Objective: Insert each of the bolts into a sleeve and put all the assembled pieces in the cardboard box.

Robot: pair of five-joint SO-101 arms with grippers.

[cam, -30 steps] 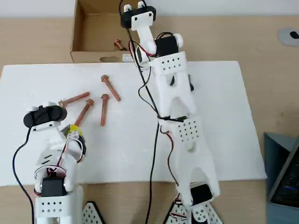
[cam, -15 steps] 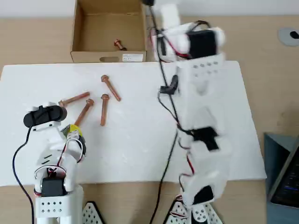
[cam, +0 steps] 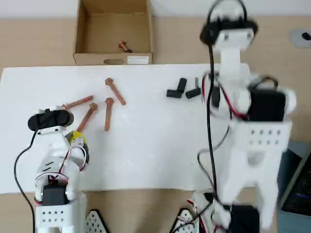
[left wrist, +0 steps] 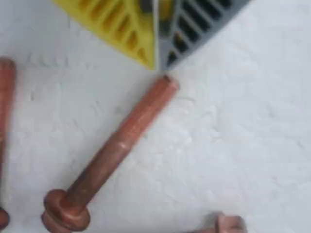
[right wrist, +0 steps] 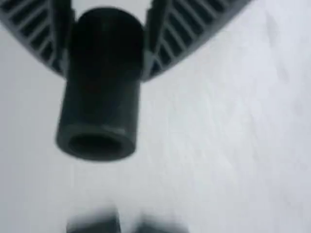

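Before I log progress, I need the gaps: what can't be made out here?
High view: the right arm covers its own fingers and the sleeve they grip.
High view: the piece in the cardboard box is too small to tell whether it carries a sleeve.
Left wrist view: a bolt and a bolt head are cut off by the edges.
Right wrist view: dark shapes beyond the sleeve are blurred and cut off.

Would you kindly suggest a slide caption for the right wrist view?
Right claw holds a black sleeve, open end outward, over the white mat.
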